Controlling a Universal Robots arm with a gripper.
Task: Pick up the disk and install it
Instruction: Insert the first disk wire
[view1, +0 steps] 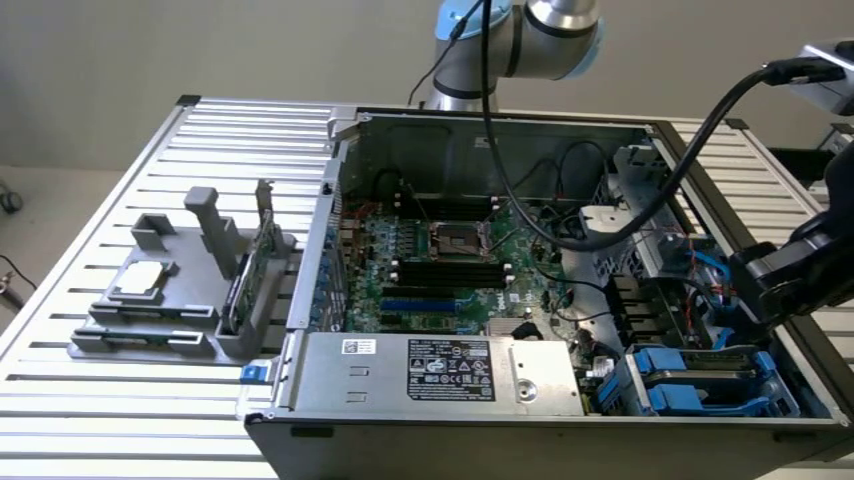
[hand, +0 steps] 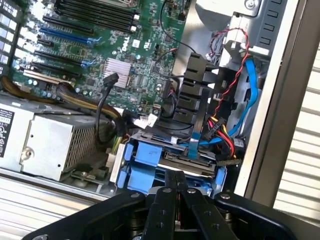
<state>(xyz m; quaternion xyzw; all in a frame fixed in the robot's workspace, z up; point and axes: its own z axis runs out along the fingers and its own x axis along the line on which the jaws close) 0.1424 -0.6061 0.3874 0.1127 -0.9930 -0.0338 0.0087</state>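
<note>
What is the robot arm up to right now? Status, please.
Gripper shut, holding nothing, poised by the disk. Disk seated in its blue carrier, corner of the computer case. Loose cables close beside it.

Black gripper (hand: 176, 176), fingers pressed together, tips close to the blue-framed disk (hand: 150, 155) sitting in the case; silver power supply (hand: 50, 142) beside the disk; red and blue cables (hand: 225, 125) just beyond the disk; green motherboard (hand: 75, 50) farther off
</note>
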